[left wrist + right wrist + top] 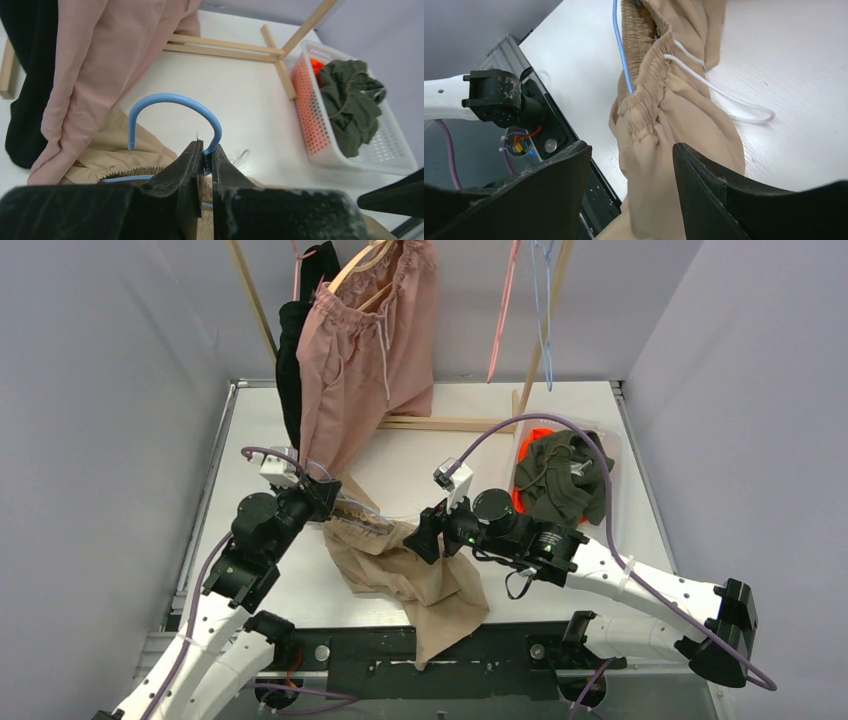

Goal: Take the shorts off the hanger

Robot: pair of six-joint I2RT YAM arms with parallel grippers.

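Top external view: two pairs are done, with the olive green shorts (560,480) and orange shorts (538,436) heaped in the white basket (612,445) at the right of the tabletop (450,435). The pink shorts (365,360) hang untouched on a wooden hanger (358,268) at the rack.

The beige shorts (410,575) are the pair in hand. They hang from the hanger above the tabletop between the arms. Their long axis runs diagonally, with the gathered waist toward the left arm and the legs trailing over the near edge.

Removal is judged incomplete. The right wrist view shows the blue hanger (621,55) wire still running inside the waistband.

The left pincer (206,155) is clamped tight on the hanger's neck, just below the hook. The hook arches away from it toward the rack.

The right pincer (630,150) stands parted with bunched waistband between its jaws and nothing gripped. What remains is to pull this waistband off the wire, then deal with the pink pair.
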